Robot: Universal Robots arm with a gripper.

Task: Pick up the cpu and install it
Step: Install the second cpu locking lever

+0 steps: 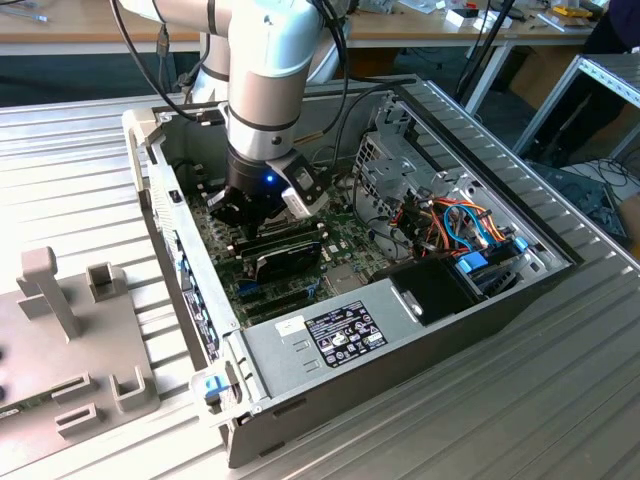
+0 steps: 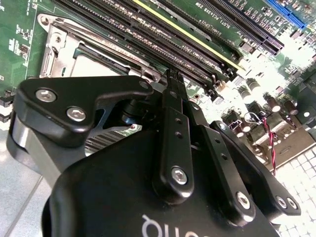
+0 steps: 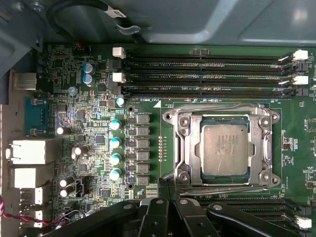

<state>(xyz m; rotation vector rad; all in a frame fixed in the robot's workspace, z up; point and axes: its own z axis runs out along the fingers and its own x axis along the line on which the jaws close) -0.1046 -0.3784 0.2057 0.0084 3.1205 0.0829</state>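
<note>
CPU chip [image 3: 224, 148], a flat square with a dull silver-grey top, sits inside the metal socket frame [image 3: 183, 148] on the green motherboard [image 3: 98, 98]; in the first wrist view the frame surrounds it on all sides and the chip lies flat and level within it. In the second wrist view a pale corner of the chip [image 2: 91, 66] peeks out beside the frame [image 2: 59, 44], partly hidden behind the black gripper body.

Gripper [image 3: 168, 185] hangs low over the board, just beside the socket's edge, between the socket and a row of dark memory slots [image 3: 247, 205]. Its two thin black fingers [image 2: 173, 86] are pressed together with no gap between them, and nothing is held.

More long memory slots [image 3: 207, 76] run along the far side of the socket. Small silver-topped capacitors [image 3: 115, 143] stand in a column near the socket.

In the exterior view the silver robot arm [image 1: 265, 70] reaches straight down into an open computer case [image 1: 540, 250] lying on a ribbed metal table [image 1: 70, 170], with the gripper [image 1: 245, 215] deep inside, near a black expansion card [image 1: 285, 262]. A grey power supply box [image 1: 330, 335] fills the case's near end, and orange and blue cables [image 1: 455, 222] bunch at the exterior view's right
</note>
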